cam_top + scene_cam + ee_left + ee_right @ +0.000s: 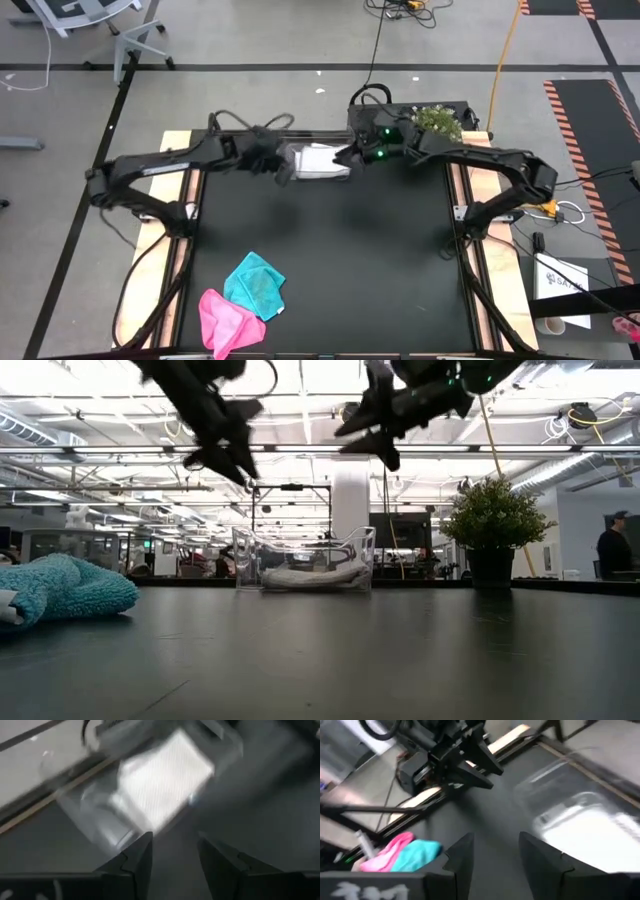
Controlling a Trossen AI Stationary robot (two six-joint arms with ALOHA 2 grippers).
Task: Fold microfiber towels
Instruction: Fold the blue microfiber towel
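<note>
Both arms reach inward over the far side of the table and meet from the two sides above the clear plastic tub. The left gripper hangs over the tub's left end, and the right gripper hangs over its right end. In the low view both grippers are raised well above the tub's rim, with their fingers pointing down and toward each other.

The left gripper's two fingers stand apart with an empty gap between them — nothing is held. The right gripper's fingers are also spread, and nothing is between them.

The pale grey-white towel lies folded flat inside the tub, on its bottom. It is below both pairs of jaws and touches neither of them. In the left wrist view it shows just beyond the left fingers; in the right wrist view it shows inside the tub, beside the right fingers.

The other two towels are well apart from both grippers, at the near left part of the table. The teal towel lies crumpled, and the pink towel lies just beside it, touching it, nearer to the table's front edge.

A potted plant stands at the far right corner — behind the right arm.
</note>
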